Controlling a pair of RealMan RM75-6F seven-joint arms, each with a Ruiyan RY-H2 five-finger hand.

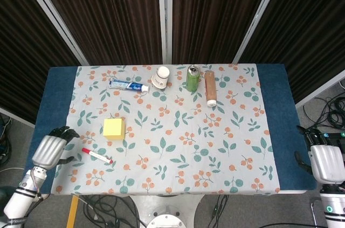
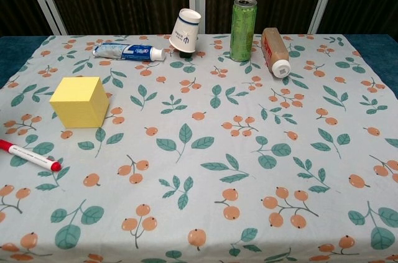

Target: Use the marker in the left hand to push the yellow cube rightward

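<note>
The bench [image 1: 277, 125], spread with a pale cloth printed with green leaves and orange berries over a blue underlay, fills the middle of the head view. The step in hand, as I judge it, is the reach for the tool: nothing is held yet. The left hand [image 1: 52, 148], silver-backed with dark fingers [image 1: 66, 131], sits at the lower left of the head view over the blue edge, just beside the marker and not touching it; the fingers look loosely curled around nothing. The right hand [image 1: 324, 160] hangs off the bench at the lower right, holding nothing, though how far its fingers are spread I cannot tell. The plain matte yellow cube [image 1: 114, 129] stands left of centre, flat on the cloth, apart from everything else. The slim white marker with red cap [image 1: 97, 156] lies flat just below the cube, slanting down to the right. The next move probably calls for the left hand to close on the marker's barrel, lift it, bring its tip to the cube's left face and press rightward, low enough that the cube slides rather than tips.
</note>
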